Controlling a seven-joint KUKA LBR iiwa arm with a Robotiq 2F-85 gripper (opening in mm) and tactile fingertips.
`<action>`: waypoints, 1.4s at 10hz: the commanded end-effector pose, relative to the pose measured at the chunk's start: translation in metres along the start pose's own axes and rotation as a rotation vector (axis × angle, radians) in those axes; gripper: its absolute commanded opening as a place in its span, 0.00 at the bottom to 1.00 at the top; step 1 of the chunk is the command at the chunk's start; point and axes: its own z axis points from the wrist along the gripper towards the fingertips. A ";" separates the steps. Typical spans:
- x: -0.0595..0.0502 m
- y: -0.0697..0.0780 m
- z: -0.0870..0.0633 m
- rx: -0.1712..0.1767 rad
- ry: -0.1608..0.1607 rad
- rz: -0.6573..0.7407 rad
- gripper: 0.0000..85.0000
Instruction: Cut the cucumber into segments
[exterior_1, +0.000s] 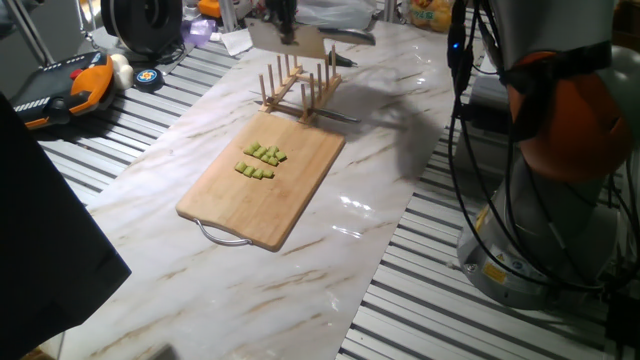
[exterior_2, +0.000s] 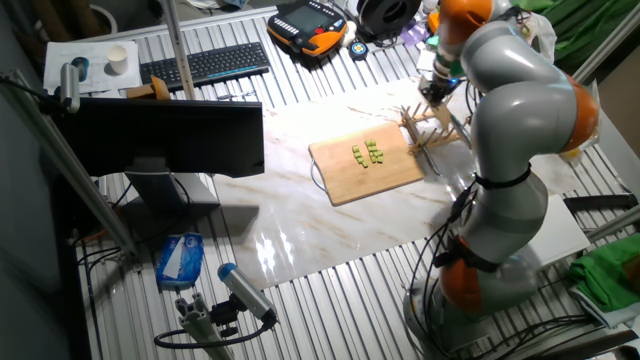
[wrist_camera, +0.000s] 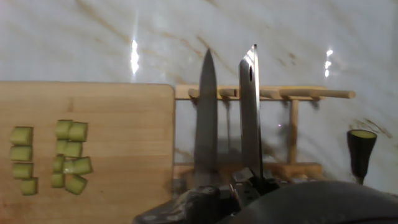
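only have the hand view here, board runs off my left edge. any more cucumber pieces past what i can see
Observer: No. In one fixed view the short light green cucumber pieces form one small cluster in the half of the rectangular wooden cutting board nearest the wooden peg rack. The other half is bare.
Operator: what's at that far end of the board
Observer: A metal loop handle sticks out from the end, lying on the white marble tabletop.
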 end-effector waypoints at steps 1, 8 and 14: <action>0.005 -0.030 0.009 0.000 -0.003 0.000 0.01; 0.003 -0.016 0.030 0.003 -0.020 0.031 0.01; -0.006 -0.007 0.052 -0.014 -0.021 0.041 0.01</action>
